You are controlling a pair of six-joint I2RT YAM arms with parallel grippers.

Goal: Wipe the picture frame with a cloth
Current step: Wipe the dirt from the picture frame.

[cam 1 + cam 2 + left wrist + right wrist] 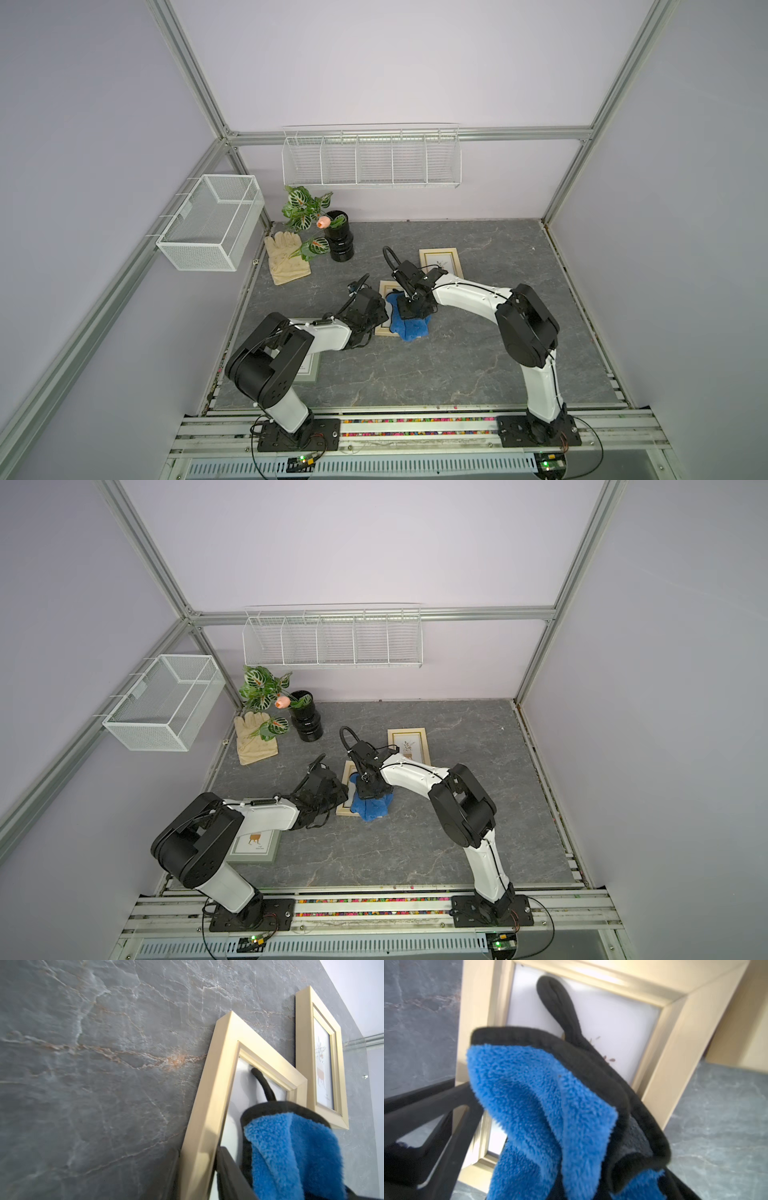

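On the surface [457,365], right tool [409,311] gripping cloth [413,328] lying over frame [385,287], left tool [378,321] clamping frame's edge, second frame [440,262] sitting just beyond, glove [286,259] lying well apart.

A rumpled blue, black-edged cloth [409,326] rests on the flat-lying gold picture frame [385,287].

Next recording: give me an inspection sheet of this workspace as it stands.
Surface: grey marbled tabletop, no spills seen.
Job's things: blue cloth draped over gold picture frame lying flat.
Clutter: second gold frame, grey-green frame, beige glove, black vase with artificial plant.
Grippers: right claw shut on cloth; left claw appears clamped on the frame's side rail.
Cables: black cable loop above right wrist.
Surroundings: wire shelf, mesh basket on walls.
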